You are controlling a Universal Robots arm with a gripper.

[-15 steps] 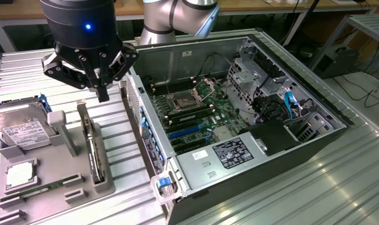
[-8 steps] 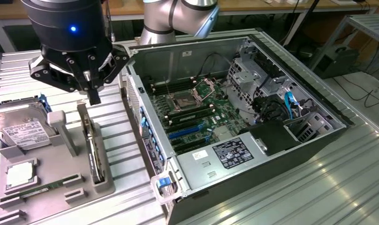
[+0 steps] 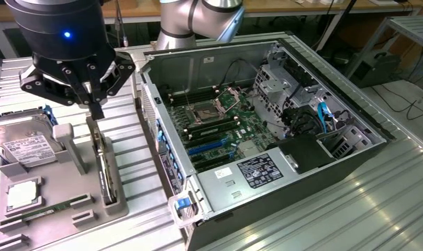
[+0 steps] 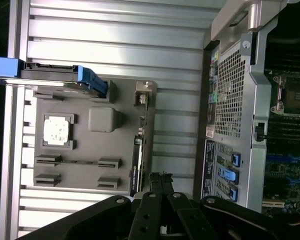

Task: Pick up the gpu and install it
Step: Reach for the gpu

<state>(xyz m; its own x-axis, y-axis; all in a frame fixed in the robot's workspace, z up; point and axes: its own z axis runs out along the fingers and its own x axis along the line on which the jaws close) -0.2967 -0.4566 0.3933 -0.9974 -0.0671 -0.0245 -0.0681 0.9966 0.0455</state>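
The gpu (image 3: 104, 166) is a slim dark card standing on edge in a slot of the grey holder tray (image 3: 117, 206), to the exterior view's left of the open computer case (image 3: 267, 130). My gripper (image 3: 96, 111) hangs just above the card's far end, fingers pressed together with nothing between them. In the wrist view the gpu (image 4: 138, 152) lies along the tray's edge (image 4: 102, 150), and the gripper (image 4: 160, 176) points down close beside it. The motherboard's blue expansion slots (image 3: 208, 149) lie inside the case.
On the same tray sit a silver hard drive with a white label (image 3: 26, 149), a square processor chip (image 3: 21, 194) and a thin green memory stick (image 3: 44, 212). The case's perforated rear wall (image 4: 229, 95) stands close to the tray. Ribbed metal table (image 3: 379, 209) surrounds everything.
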